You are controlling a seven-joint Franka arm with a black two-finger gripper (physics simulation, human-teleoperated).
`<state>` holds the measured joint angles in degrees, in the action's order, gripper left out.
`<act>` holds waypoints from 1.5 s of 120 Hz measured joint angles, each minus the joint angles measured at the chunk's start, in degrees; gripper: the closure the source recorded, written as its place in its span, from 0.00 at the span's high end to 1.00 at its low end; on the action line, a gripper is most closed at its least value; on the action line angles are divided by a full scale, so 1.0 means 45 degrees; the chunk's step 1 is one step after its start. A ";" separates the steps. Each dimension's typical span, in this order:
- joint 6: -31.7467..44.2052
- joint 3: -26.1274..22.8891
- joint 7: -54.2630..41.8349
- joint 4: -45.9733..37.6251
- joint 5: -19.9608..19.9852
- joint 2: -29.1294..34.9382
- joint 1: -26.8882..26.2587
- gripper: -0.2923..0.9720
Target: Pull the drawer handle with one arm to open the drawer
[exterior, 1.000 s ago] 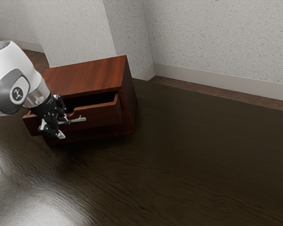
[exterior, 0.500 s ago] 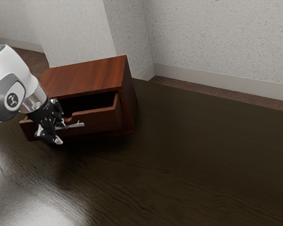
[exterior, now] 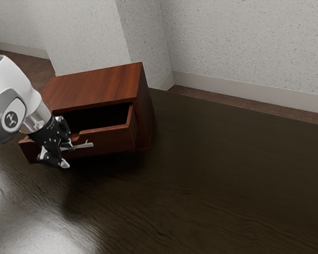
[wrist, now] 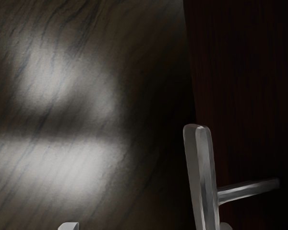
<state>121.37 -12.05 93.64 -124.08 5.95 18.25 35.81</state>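
Note:
A reddish wooden cabinet [exterior: 100, 87] stands on the dark floor, and its drawer [exterior: 108, 142] is pulled partly out, leaving a dark gap above the drawer front. A metal bar handle [exterior: 84, 144] sticks out from that front. My black gripper [exterior: 61, 153] is at the handle's end, open, with its fingers wide apart. In the wrist view the handle [wrist: 204, 182] stands just off the dark red drawer front [wrist: 245, 96]. One fingertip [wrist: 224, 226] sits behind the bar, against it. The other fingertip [wrist: 69, 226] is far off over the floor.
Glossy dark wooden floor [exterior: 201, 190] stretches across the exterior view's right and front. A white wall corner [exterior: 143, 37] rises just behind the cabinet, with a skirting board [exterior: 244, 90] along the back.
My hand has moved toward the exterior view's left and a little down, and the drawer has slid further out of the cabinet with it.

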 joint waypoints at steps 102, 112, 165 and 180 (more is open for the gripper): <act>0.0424 -0.0292 0.0009 -0.1474 0.0314 0.1654 0.0073 0.47; 0.0429 -0.0300 0.0009 -0.1579 0.0325 0.1831 0.0092 0.47; 0.0435 -0.0527 -0.0012 -0.1749 0.0487 0.2178 0.0195 0.47; 0.0432 -0.0532 -0.0034 -0.1732 0.0458 0.2460 0.0191 0.47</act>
<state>123.32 -14.44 93.48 -131.87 8.01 29.32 36.67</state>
